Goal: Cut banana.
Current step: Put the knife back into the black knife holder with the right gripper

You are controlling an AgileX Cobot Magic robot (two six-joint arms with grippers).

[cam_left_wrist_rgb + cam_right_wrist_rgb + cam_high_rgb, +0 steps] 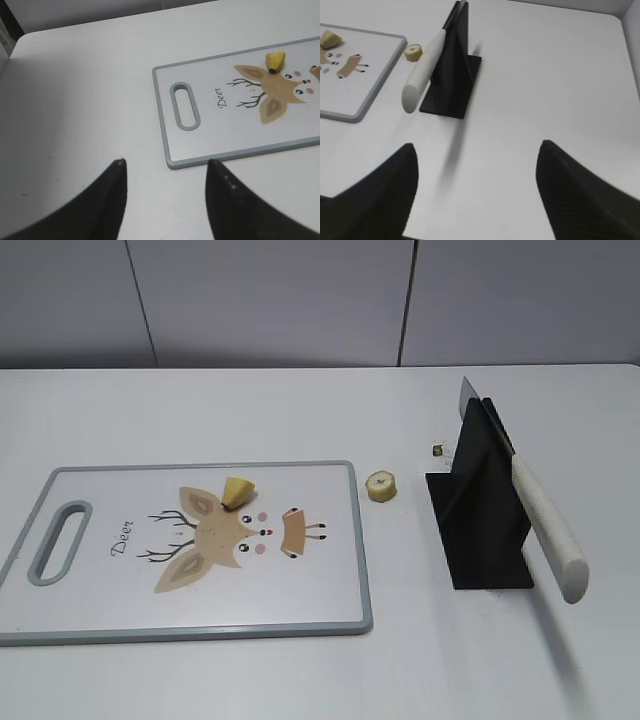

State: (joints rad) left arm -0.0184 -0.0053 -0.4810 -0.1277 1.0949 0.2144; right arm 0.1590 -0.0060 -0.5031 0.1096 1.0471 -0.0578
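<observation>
Above bare table, both hands — left hand [165, 165], right hand [477, 147] — spread; knife [535, 515] racked.

left tool [165, 200]: black, curved, tapered fingers | right tool [477, 192]: black, textured fingers

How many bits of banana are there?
2. One banana end piece sits on the cutting board, near the deer's ear. One round slice lies on the table, between the board and the black knife stand. None seem hidden.
</observation>
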